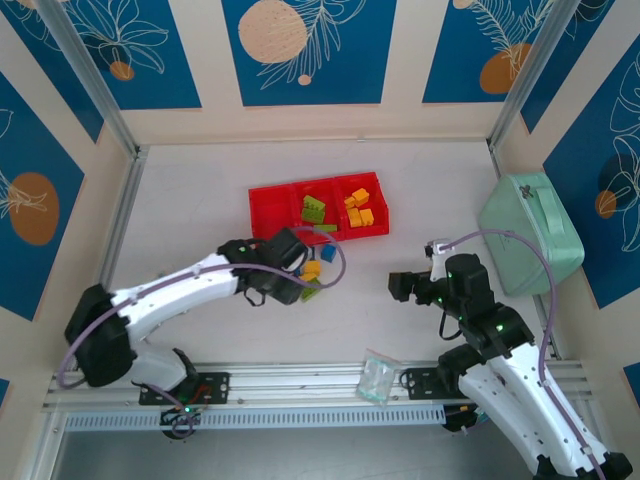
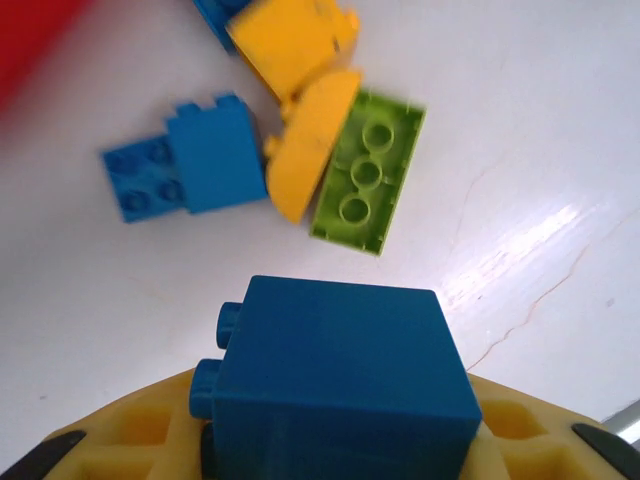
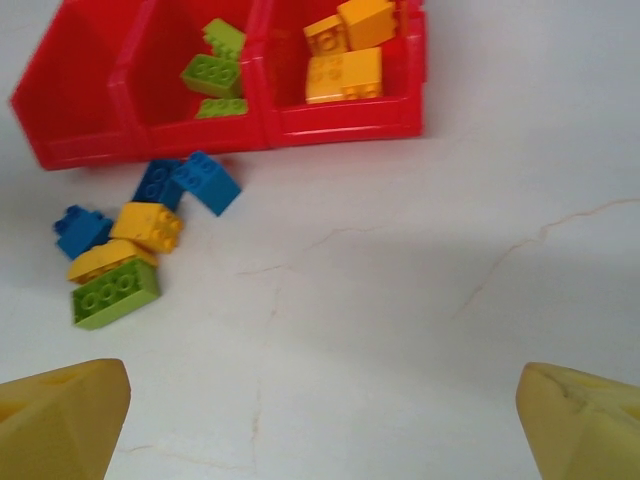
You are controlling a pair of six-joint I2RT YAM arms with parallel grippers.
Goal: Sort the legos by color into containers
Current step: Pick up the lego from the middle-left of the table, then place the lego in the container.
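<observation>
Where six legos (image 3: 115, 295) lie loose, three are blue

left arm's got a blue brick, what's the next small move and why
Probably lift the blue studded plastic brick, which the left gripper's fingers seem to hold, over to the left compartment of the red plastic three-compartment tray. The middle compartment holds lime green bricks and the right holds orange-yellow bricks. The left looks bare, so blue fits there.
</observation>
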